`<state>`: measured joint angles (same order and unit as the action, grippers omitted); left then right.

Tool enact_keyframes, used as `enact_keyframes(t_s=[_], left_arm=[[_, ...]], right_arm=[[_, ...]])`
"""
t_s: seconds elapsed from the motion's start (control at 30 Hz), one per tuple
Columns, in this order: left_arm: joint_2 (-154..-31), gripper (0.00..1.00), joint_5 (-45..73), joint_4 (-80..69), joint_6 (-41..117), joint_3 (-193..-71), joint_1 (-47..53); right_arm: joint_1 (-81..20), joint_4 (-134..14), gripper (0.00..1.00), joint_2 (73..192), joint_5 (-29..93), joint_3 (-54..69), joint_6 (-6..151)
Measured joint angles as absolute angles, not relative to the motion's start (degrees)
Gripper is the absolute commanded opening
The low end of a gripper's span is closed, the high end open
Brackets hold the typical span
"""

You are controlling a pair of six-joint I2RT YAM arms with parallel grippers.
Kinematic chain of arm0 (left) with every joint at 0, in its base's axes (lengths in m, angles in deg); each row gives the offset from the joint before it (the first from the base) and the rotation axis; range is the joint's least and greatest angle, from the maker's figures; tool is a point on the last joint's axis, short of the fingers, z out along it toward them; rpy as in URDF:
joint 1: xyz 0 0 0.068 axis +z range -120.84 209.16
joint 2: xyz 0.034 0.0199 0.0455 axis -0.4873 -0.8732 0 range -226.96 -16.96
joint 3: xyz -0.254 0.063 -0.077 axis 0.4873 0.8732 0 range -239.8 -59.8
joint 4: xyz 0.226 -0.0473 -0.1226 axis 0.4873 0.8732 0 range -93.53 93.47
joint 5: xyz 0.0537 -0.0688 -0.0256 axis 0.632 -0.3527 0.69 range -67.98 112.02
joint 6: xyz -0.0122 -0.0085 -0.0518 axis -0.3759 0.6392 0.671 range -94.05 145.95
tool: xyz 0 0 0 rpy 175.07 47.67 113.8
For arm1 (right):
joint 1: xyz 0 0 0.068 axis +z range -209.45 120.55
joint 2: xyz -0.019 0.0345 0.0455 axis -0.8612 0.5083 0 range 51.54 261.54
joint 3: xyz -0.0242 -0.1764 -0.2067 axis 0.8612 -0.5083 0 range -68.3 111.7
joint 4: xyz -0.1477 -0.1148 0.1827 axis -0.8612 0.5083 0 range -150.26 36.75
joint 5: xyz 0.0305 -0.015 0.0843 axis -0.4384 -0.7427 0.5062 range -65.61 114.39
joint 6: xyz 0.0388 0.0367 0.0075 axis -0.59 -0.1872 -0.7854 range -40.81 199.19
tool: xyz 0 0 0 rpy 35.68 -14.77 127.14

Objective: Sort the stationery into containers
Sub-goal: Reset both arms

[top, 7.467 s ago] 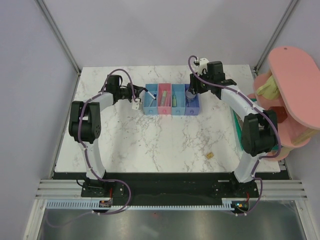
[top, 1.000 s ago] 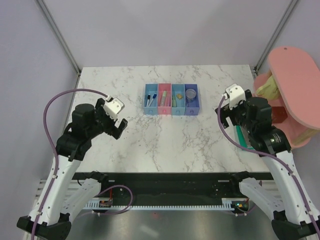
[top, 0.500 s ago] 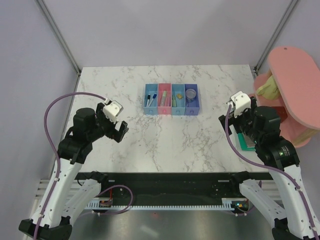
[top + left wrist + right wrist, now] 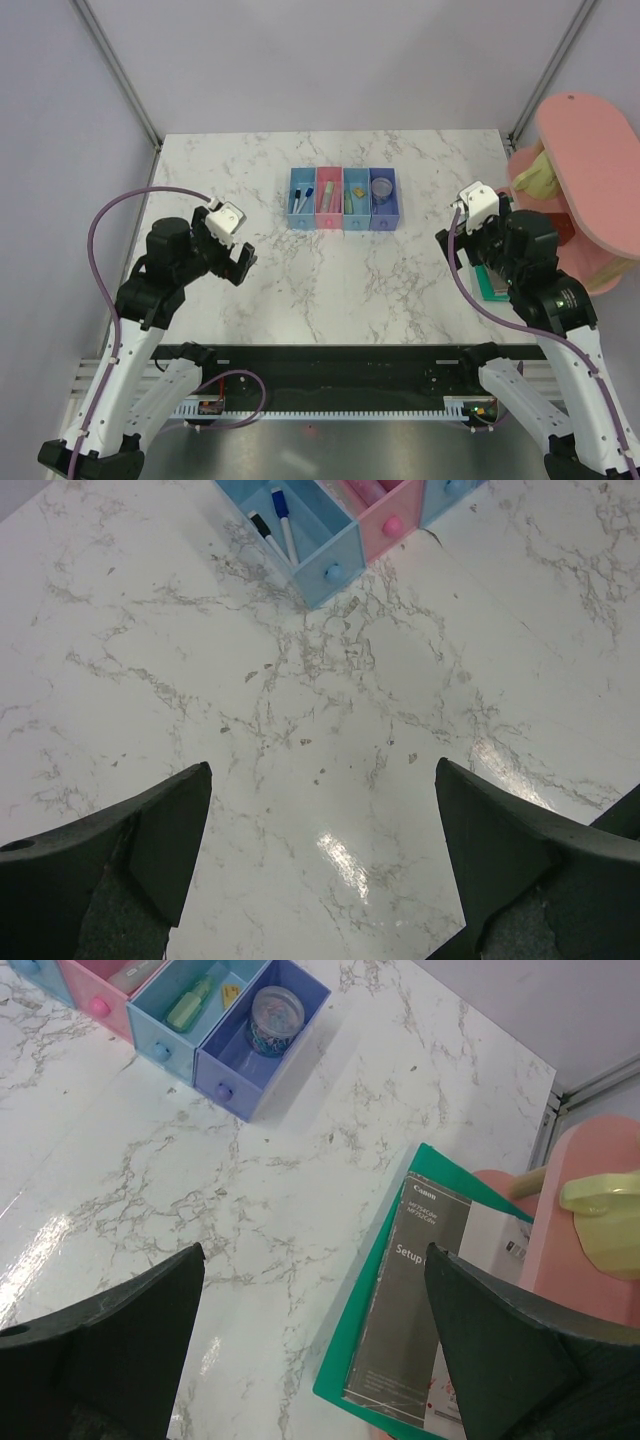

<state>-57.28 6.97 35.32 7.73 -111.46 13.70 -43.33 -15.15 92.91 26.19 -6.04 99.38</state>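
The containers [image 4: 343,222] stand in a joined row at the table's far middle. The left light blue bin [image 4: 325,555] holds a thin black pen [image 4: 262,526] and a blue-tipped marker [image 4: 286,525]. A pale bar [image 4: 327,195] lies in the pink bin. The other light blue bin [image 4: 160,1030] holds a pale green bar [image 4: 190,1006] and a tan nub [image 4: 230,995]. A clear round piece [image 4: 274,1008] sits in the dark blue bin [image 4: 235,1075]. My left gripper [image 4: 322,770] hangs open over bare marble. My right gripper [image 4: 314,1252] is open too, above the table's right side.
A flat dark green book [image 4: 395,1290] with a grey setup leaflet on it lies at the right edge, partly under my right gripper. Beside it stands a big pink round-topped shelf [image 4: 590,150]. Metal frame posts rise at the back corners.
Several seconds ago both arms reached to the bins and the tan nub lay on the near table. Both arms have since drawn back and risen. Over the last half second nothing moves.
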Motion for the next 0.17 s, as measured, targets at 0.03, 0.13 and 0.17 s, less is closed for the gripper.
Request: enact_keyframes(t_s=[0.03,0.13,0.17], left_arm=[[-57.3,1.0,7.0,35.3,7.7,-111.5,13.7],[-57.3,1.0,7.0,35.3,7.7,-111.5,13.7],[-57.3,1.0,7.0,35.3,7.7,-111.5,13.7]], right_arm=[[-43.3,-15.1,0.98,93.0,26.2,-6.0,99.4],[-43.3,-15.2,0.98,93.2,26.3,-6.0,99.4],[-43.3,-15.2,0.98,93.2,26.3,-6.0,99.4]])
